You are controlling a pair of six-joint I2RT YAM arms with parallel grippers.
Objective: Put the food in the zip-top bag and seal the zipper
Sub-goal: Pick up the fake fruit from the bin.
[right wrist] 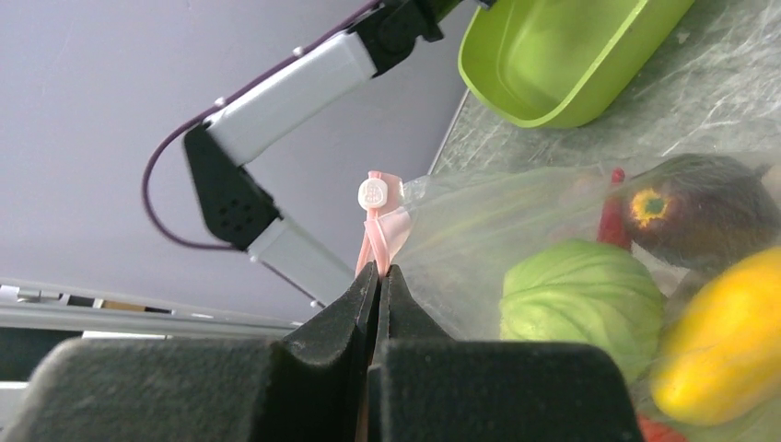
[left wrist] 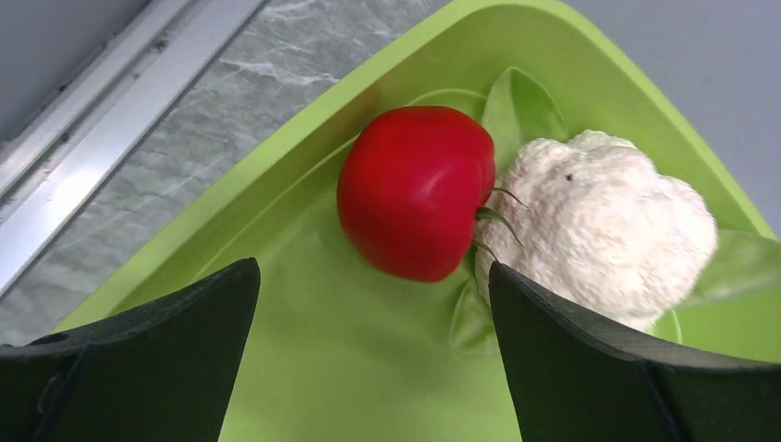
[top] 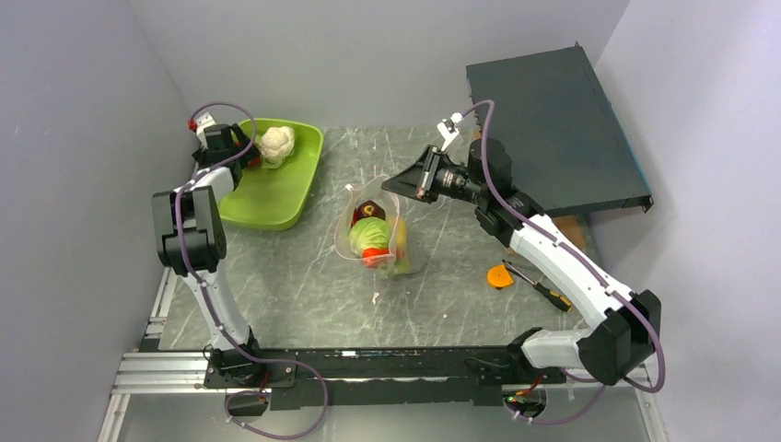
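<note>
At the far left, the left gripper (left wrist: 373, 276) hangs with its jaws spread wide and holding nothing, over the back corner of the lime-green tray (top: 297, 189). Between and just beyond its fingers (left wrist: 175, 341), a red toy tomato (left wrist: 414, 189) lies on the tray floor, touching a white toy cauliflower (left wrist: 599, 230) with green leaves on its right. In the middle of the marble-patterned table (top: 285, 276), the zip-top bag (top: 347, 241) stands with its mouth open. It holds a green cabbage (right wrist: 580, 299), a dark purple eggplant (right wrist: 709, 207), a yellow piece (right wrist: 728, 331) and something red low down. The right gripper (right wrist: 379, 272) is clenched on the pink zipper (right wrist: 385, 232) at the side of the bag's mouth, some way from the small white slider (right wrist: 372, 191). Farther right, an orange disc (top: 499, 275) and a screwdriver (top: 543, 287) lie on the table near the right arm. A black box (top: 553, 129) sits at the far right corner.
</note>
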